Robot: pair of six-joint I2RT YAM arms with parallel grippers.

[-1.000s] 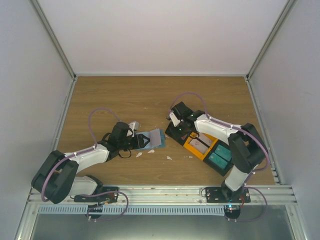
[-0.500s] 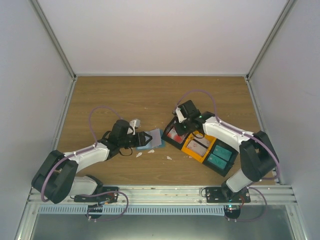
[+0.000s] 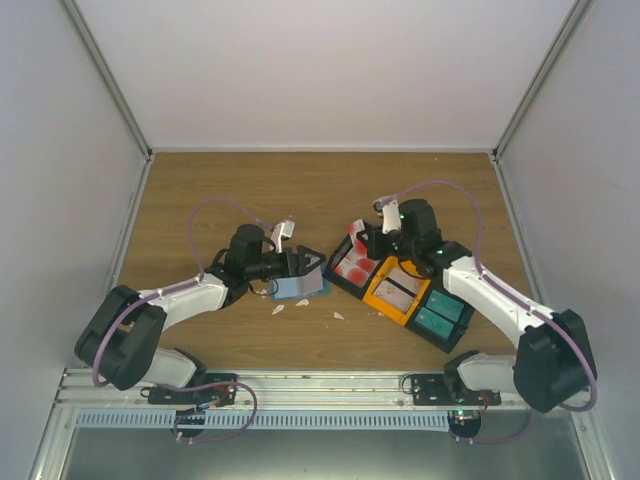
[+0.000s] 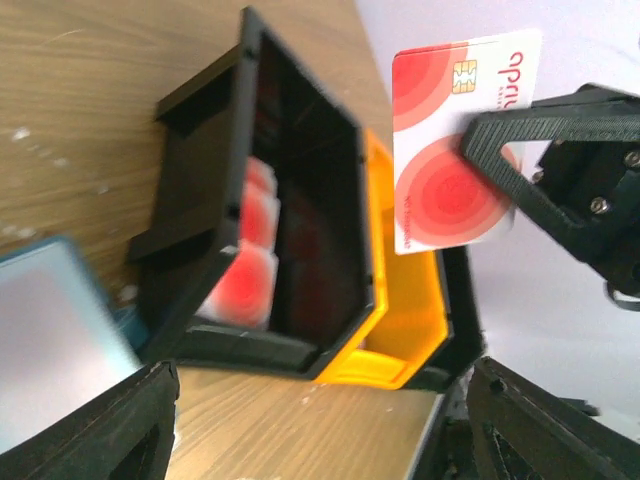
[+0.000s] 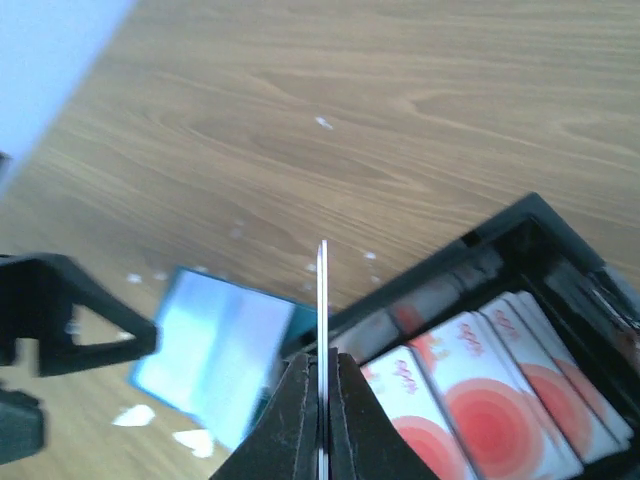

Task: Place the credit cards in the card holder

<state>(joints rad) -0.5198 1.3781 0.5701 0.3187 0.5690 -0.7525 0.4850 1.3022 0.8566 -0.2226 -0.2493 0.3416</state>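
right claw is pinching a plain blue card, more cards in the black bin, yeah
No: the card in the right claw is white with red circles, not blue, as the left wrist view shows. More cards do sit in the black bin.

A credit card (image 4: 455, 150), white with red rings and a chip, stands raised on edge above the bins, pinched in the right jaws. Below it a black bin (image 4: 200, 215) sits on the wooden counter (image 4: 90, 90), with more red-and-white cards (image 4: 245, 285) inside. An orange bin (image 4: 395, 300) touches its right side. The blurred blue card holder (image 4: 55, 330) lies just left of the black bin. The left jaws stand wide apart.
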